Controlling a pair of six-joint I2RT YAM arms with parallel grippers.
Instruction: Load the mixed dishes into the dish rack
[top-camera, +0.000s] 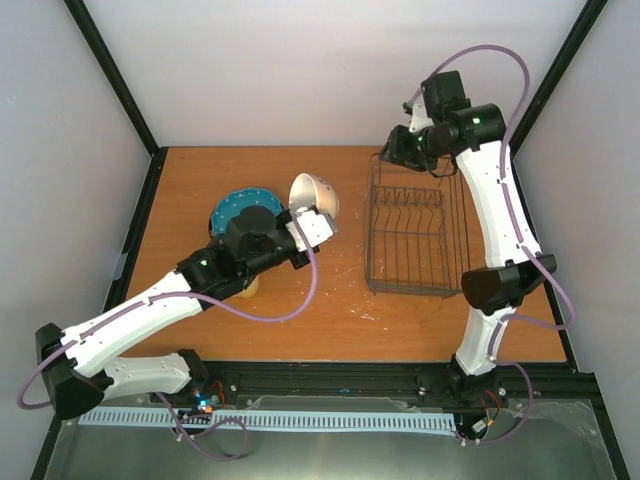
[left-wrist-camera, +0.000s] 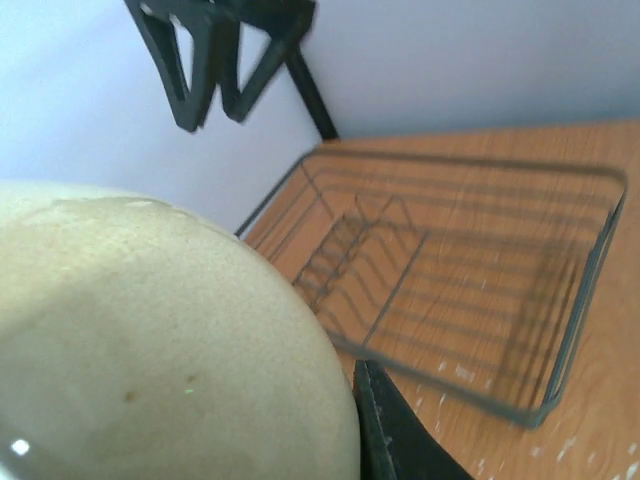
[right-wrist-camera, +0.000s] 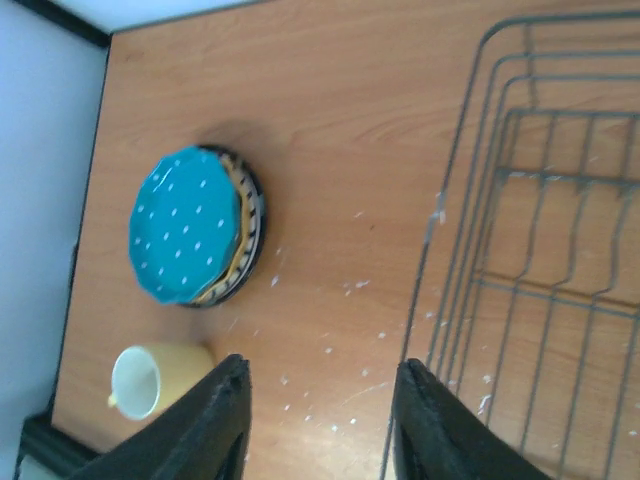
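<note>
We see the cream bowl (top-camera: 316, 192) lifted off the table (top-camera: 330, 320) and tipped on its side, its rim clamped in the left gripper (top-camera: 305, 214). It hangs between the plate stack and the dish rack (top-camera: 415, 235). In the left wrist view its outer wall fills the near corner, with the rack lying ahead and below.

The teal white-dotted plate (right-wrist-camera: 185, 225) tops the stack, with the orange-yellow dotted plate (right-wrist-camera: 237, 252) and the black-and-white striped-rim plate (right-wrist-camera: 258, 213) showing as edges beneath it. The small yellow mug (right-wrist-camera: 150, 380) stands on the wood near the stack, well apart from the rack. The rack holds nothing that we can see.

The right gripper (right-wrist-camera: 325, 420) hovers by the rack's far left corner, fingers spread and empty.

We judge this to be the carrying step for the bowl, the first dish to go in. Next we would need to bring it to the right gripper and have that close on it in the air before the left lets go.
</note>
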